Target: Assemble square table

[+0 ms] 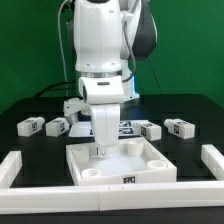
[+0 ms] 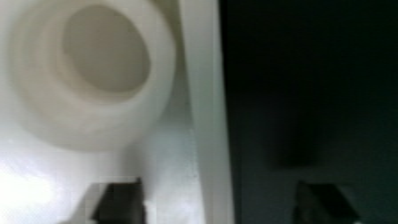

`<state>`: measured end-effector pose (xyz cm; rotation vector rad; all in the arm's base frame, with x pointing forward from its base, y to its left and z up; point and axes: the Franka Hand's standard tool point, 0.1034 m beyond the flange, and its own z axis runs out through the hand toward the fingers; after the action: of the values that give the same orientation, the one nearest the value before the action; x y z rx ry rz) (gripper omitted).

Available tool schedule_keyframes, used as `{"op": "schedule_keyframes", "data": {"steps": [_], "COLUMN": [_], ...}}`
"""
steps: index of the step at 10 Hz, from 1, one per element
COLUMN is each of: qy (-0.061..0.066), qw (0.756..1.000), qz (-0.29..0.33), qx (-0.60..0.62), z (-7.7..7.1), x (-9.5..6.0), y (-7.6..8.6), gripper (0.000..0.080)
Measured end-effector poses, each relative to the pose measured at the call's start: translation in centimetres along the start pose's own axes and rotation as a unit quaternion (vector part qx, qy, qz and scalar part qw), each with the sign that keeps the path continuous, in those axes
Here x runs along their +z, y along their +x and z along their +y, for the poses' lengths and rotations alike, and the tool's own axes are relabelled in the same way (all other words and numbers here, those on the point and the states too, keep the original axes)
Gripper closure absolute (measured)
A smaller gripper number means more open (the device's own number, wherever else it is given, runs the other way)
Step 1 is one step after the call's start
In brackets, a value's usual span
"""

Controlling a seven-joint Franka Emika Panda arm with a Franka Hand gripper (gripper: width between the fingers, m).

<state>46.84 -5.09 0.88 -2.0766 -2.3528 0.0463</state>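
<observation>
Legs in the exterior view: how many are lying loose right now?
4. One leg and a second leg lie at the exterior view's left; a third leg and fourth leg at its right. The arm may hide others.

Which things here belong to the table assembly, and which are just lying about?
Job in hand:
- top
- four legs

Lying about:
- barrier strips
- marker board

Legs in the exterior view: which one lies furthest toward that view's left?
The leg at the row's end on the exterior view's left. A second leg lies beside it; the other two lie on that view's right.
</observation>
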Motion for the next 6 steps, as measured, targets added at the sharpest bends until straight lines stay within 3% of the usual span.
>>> {"op": "schedule_keyframes", "data": {"steps": [2, 6], "qy": [0.000, -0.001], "qw": [1.000, 1.000], "qz": [0.000, 0.000], "qx": [0.000, 0.000], "z": [0.00, 0.06], "x": [0.00, -0.03], "y": [0.00, -0.05], "gripper": [0.0726, 0.0743]}}
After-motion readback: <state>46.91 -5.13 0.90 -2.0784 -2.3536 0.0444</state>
